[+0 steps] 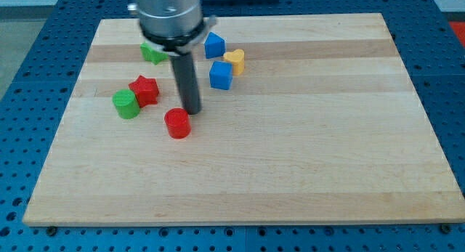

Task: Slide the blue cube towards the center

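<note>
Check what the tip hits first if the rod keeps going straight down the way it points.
Only the wooden board. My tip is already at its surface, just up and right of the red cylinder, seemingly not touching it, though depth is unclear.

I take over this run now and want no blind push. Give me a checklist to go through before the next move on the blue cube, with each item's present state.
1. Blue cube in view and unobstructed: ok.
2. My tip placed to push the cube toward the centre: not ok; it stands to the view's left of and below the cube, beside the red cylinder.
3. Cube free of neighbours: cannot tell; the yellow block sits very close at its upper right.
4. Path from the cube toward the board's centre clear: ok.
5. Tip clear of the red cylinder: cannot tell; they look almost touching.
</note>
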### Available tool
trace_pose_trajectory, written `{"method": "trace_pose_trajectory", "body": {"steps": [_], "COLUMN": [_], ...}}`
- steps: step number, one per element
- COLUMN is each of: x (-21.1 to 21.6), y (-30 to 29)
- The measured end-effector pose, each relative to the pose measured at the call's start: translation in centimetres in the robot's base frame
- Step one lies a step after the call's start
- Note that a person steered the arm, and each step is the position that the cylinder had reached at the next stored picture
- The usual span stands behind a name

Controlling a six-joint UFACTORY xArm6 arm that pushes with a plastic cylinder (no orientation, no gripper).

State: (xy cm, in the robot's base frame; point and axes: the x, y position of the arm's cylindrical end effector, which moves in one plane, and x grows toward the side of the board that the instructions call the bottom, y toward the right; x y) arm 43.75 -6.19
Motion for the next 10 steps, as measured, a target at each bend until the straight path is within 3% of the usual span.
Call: {"method": "trace_pose_trajectory", "body": {"steps": [2, 3, 4, 6, 9, 10], "x": [-1.0, -3.9, -7.0, -7.6, -4.6, -3.6], "y": [9.6, 10.3, 9.7, 7.2, 2.1, -1.9]}}
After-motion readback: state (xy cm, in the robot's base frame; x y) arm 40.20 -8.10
